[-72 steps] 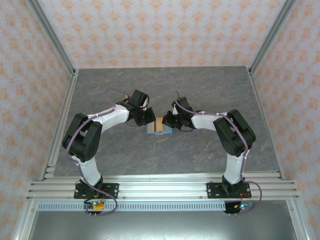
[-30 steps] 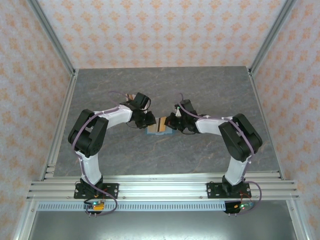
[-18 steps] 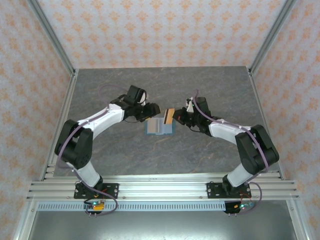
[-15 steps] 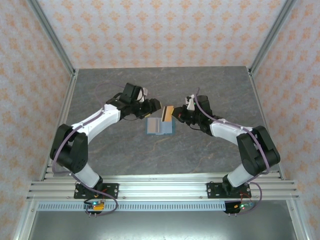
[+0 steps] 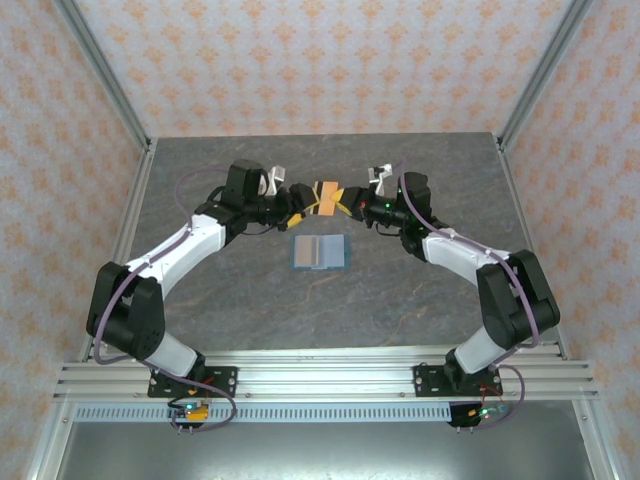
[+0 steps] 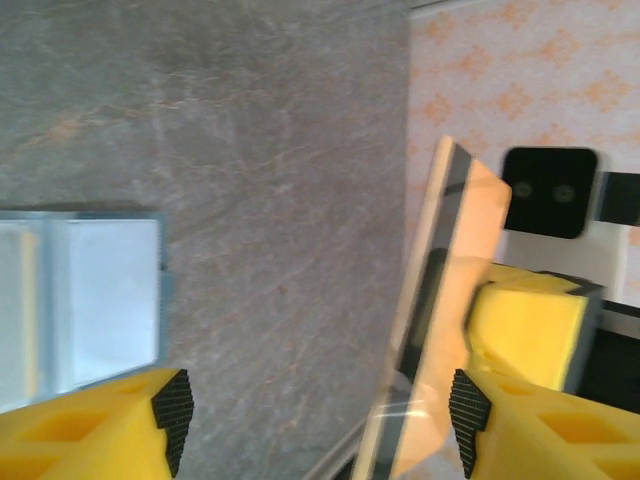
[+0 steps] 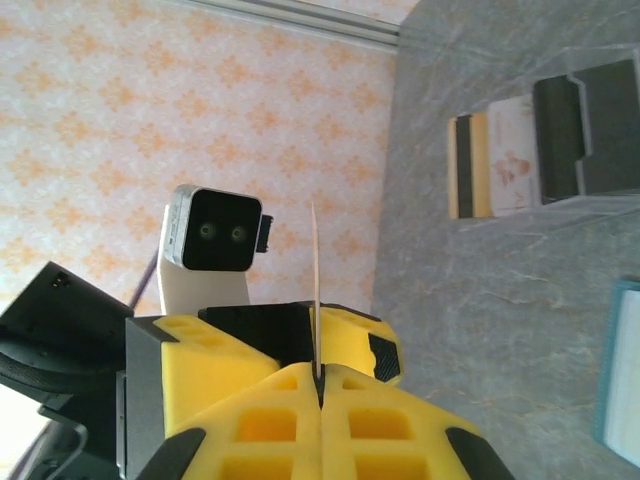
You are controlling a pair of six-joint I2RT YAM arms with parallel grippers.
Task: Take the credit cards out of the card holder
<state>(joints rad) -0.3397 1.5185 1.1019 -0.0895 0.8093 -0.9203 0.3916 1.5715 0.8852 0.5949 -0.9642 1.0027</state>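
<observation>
A single brown-faced credit card hangs above the far middle of the table, between the two grippers. My right gripper [image 5: 350,205] is shut on it. In the right wrist view the jaws [image 7: 318,372] pinch a thin card edge [image 7: 315,280]. My left gripper [image 5: 303,200] is open. In its wrist view the card stands between its jaws [image 6: 320,415], close to the right-hand pad [image 6: 468,412], with the right gripper's yellow fingers [image 6: 525,330] behind it. The blue-grey card holder [image 5: 318,252] lies open and flat on the table, nearer than both grippers.
Grey marbled table [image 5: 420,290] with metal frame posts and patterned walls around it. The card holder's edge [image 7: 622,370] shows low right in the right wrist view. Farther off there is a small dark, yellow and pale striped shape [image 7: 500,150] that I cannot identify.
The right gripper has lifted one card out of the card holder and carried it up and away. The left gripper let go of the holder, opened and moved up around the card.
</observation>
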